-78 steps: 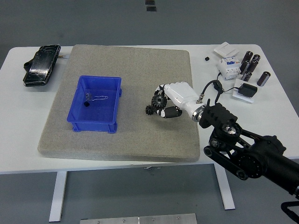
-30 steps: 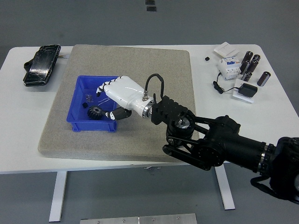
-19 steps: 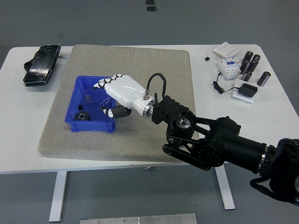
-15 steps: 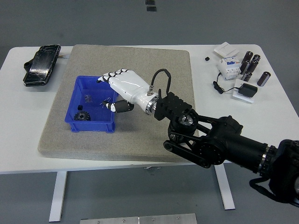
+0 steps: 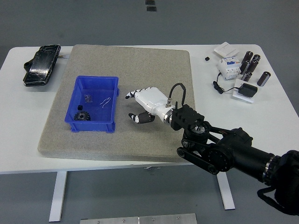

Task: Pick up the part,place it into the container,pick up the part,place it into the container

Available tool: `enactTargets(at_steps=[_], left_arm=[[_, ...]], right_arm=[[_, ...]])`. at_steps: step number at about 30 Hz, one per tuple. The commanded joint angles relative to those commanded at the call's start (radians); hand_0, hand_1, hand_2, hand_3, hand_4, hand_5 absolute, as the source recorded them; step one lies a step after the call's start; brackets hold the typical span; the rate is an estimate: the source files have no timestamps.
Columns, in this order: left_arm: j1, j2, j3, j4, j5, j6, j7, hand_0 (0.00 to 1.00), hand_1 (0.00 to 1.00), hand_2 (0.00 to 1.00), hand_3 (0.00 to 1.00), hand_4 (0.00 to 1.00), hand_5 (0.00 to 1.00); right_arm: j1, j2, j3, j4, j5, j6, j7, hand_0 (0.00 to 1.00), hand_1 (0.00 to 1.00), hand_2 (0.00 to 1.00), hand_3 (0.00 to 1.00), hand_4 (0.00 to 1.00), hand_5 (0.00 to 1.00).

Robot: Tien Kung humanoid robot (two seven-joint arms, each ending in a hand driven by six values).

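A blue plastic container [image 5: 93, 88] sits on the left half of the grey foam mat [image 5: 140, 65]. Inside it lie a black gear [image 5: 81, 115] near the front left, a small dark part [image 5: 87, 97] and a thin wire clip [image 5: 106, 101]. My right hand [image 5: 135, 106], white with black finger joints, hovers over the mat just right of the container, fingers spread and holding nothing. Its black arm [image 5: 224, 149] comes in from the lower right.
A black pouch [image 5: 41, 64] lies at the table's far left. At the far right are a white box [image 5: 229, 65], several black cylinders [image 5: 250, 65], a black adapter [image 5: 246, 91] with cable, and a white card [image 5: 224, 48].
My right hand carried the black gear from the mat's middle to the container, let it go there, then drew back to the right with fingers spread.
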Motion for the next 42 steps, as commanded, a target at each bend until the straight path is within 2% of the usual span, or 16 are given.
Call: enactTargets(at_steps=[1, 2, 11, 13, 14, 25, 26, 31, 32, 37, 38, 42], left_arm=[[0.0, 0.0, 0.0, 0.0, 0.0, 0.0, 0.0, 0.667, 0.646, 0.628, 0.568, 0.681, 0.41], [0.0, 0.0, 0.001, 0.0, -0.001, 0.0, 0.0, 0.667, 0.645, 0.629, 0.569, 0.68, 0.409], [0.0, -0.003, 0.002, 0.0, -0.004, 0.0, -0.001, 0.667, 0.645, 0.629, 0.568, 0.679, 0.407], [0.0, -0.003, 0.001, 0.0, -0.003, 0.0, -0.001, 0.667, 0.645, 0.629, 0.568, 0.679, 0.407], [-0.001, -0.003, 0.001, 0.0, -0.002, 0.0, -0.001, 0.667, 0.645, 0.627, 0.568, 0.68, 0.406], [-0.004, -0.003, 0.003, 0.0, -0.003, 0.0, -0.002, 0.667, 0.646, 0.627, 0.568, 0.68, 0.405], [-0.004, -0.003, 0.003, 0.0, -0.003, 0.0, -0.002, 0.667, 0.646, 0.627, 0.564, 0.679, 0.405], [-0.003, -0.003, 0.005, 0.0, -0.006, 0.0, -0.002, 0.667, 0.646, 0.627, 0.564, 0.679, 0.405], [-0.003, -0.003, 0.005, 0.0, -0.006, 0.0, -0.001, 0.667, 0.646, 0.628, 0.562, 0.678, 0.405], [-0.005, -0.002, 0.003, 0.0, -0.004, 0.0, -0.002, 0.667, 0.646, 0.628, 0.562, 0.678, 0.405], [-0.006, -0.002, 0.003, 0.0, -0.004, 0.0, -0.002, 0.667, 0.647, 0.628, 0.559, 0.68, 0.408], [-0.007, -0.002, 0.003, 0.0, -0.004, 0.0, -0.003, 0.667, 0.647, 0.628, 0.559, 0.68, 0.408]], right_arm=[[-0.004, -0.006, 0.003, -0.004, -0.002, 0.001, 0.001, 0.655, 0.668, 0.77, 0.771, 0.686, 0.389], [-0.008, -0.013, 0.007, -0.007, -0.003, 0.001, 0.002, 0.606, 0.649, 0.762, 0.763, 0.703, 0.406], [-0.031, -0.06, 0.023, 0.0, 0.002, 0.004, 0.003, 0.571, 0.624, 0.752, 0.759, 0.706, 0.406], [-0.034, -0.06, 0.018, -0.002, 0.006, 0.005, 0.004, 0.571, 0.624, 0.752, 0.759, 0.706, 0.406], [-0.035, -0.059, 0.016, -0.005, 0.007, 0.005, 0.004, 0.538, 0.607, 0.741, 0.751, 0.709, 0.404], [-0.029, -0.036, 0.008, -0.04, 0.011, 0.001, 0.008, 0.521, 0.592, 0.733, 0.74, 0.711, 0.41], [-0.028, -0.035, 0.008, -0.045, 0.009, 0.001, 0.008, 0.505, 0.568, 0.667, 0.711, 0.695, 0.411], [-0.03, -0.034, 0.001, -0.061, 0.01, 0.002, 0.006, 0.505, 0.568, 0.667, 0.711, 0.695, 0.411], [-0.03, -0.034, 0.001, -0.063, 0.011, 0.002, 0.006, 0.462, 0.541, 0.576, 0.674, 0.52, 0.295], [-0.028, -0.031, 0.0, -0.067, 0.014, -0.001, 0.006, 0.462, 0.541, 0.576, 0.674, 0.52, 0.295], [-0.028, -0.031, -0.001, -0.067, 0.014, -0.002, 0.005, 0.443, 0.527, 0.515, 0.656, 0.554, 0.201], [-0.028, -0.029, -0.005, -0.068, 0.015, -0.001, 0.002, 0.443, 0.527, 0.515, 0.656, 0.554, 0.201]])
